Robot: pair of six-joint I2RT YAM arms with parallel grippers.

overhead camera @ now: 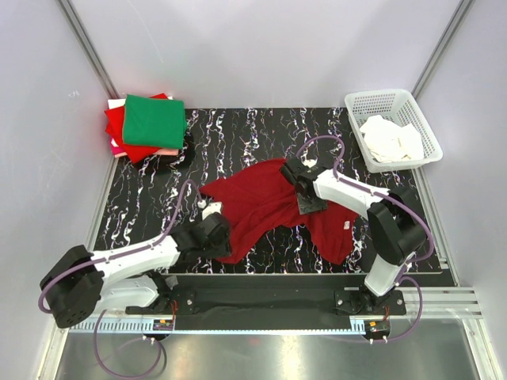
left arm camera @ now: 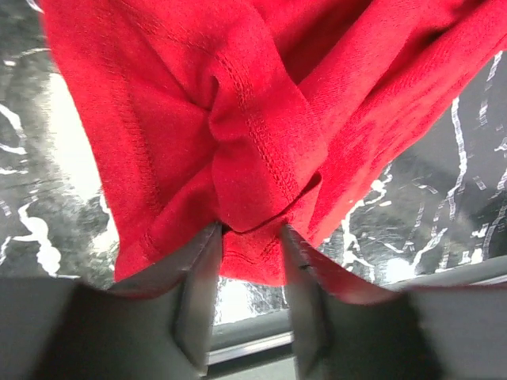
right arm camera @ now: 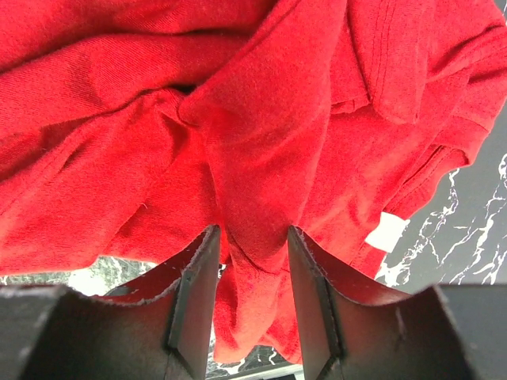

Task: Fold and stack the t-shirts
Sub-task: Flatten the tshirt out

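Two robot arms reach into a dark crimson t-shirt (overhead camera: 261, 210) that lies crumpled at the centre of a black marbled mat (overhead camera: 238, 134), seen from above. Taking the mat as a clock face, a stack of folded t-shirts (overhead camera: 150, 123), green on top with bright red and pale pink beneath, sits at ten o'clock. A white lattice basket (overhead camera: 392, 95) holding white cloth sits at two o'clock.

The left gripper (left arm camera: 252, 237) is at the shirt's seven o'clock edge. In its wrist view its fingers (left arm camera: 198, 293) are pinched on a stitched hem that bunches into a knot between them. The right gripper (right arm camera: 252, 237) is at the shirt's one o'clock side, and its fingers (right arm camera: 190, 293) are clamped on a soft ridge of cloth. A white label shows near that view's four o'clock corner.

The step in hand looks like spreading the shirt flat before any fold. To do it well, the two grips should draw apart along the seven-to-one line, low over the mat, until the wrinkles pull out. The left pinch seems to hold several layers, so a slow pull would show whether it drags the whole bundle. If it does, a fresh grip on a single edge would be wiser than tugging harder.
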